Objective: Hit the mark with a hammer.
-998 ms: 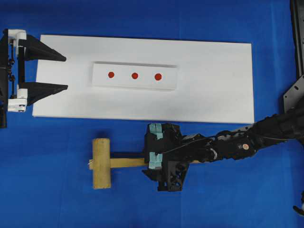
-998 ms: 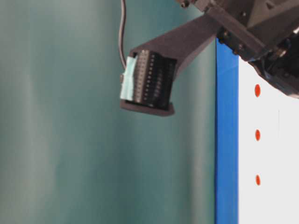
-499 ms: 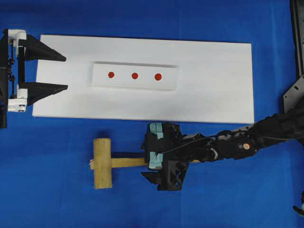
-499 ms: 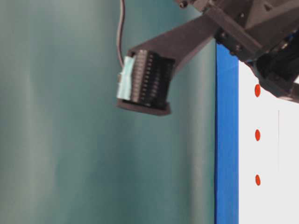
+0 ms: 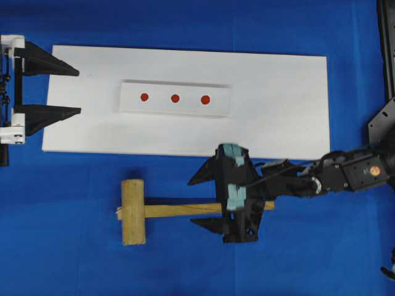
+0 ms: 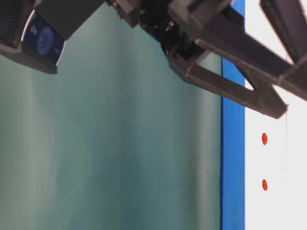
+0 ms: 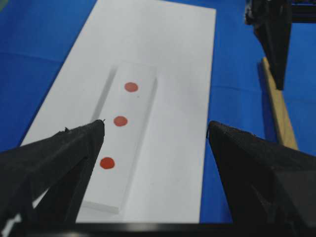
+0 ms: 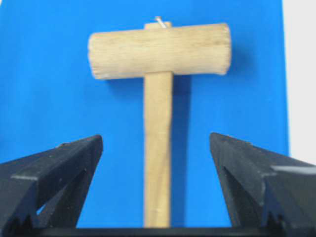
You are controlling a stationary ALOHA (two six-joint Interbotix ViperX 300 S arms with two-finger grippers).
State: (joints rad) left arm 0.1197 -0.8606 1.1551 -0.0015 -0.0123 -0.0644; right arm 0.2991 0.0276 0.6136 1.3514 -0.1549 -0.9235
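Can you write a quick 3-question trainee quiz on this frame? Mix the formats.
1. True or false: the right gripper is shut on the hammer.
2. Which dot on the white block is the mark, seen from overhead: A left, B middle, C right?
3. What lies between the right gripper's fingers in its wrist view?

Key:
1. False; the jaws are open, straddling the handle.
2. C.
3. The handle, flat on the blue cloth, head pointing away.
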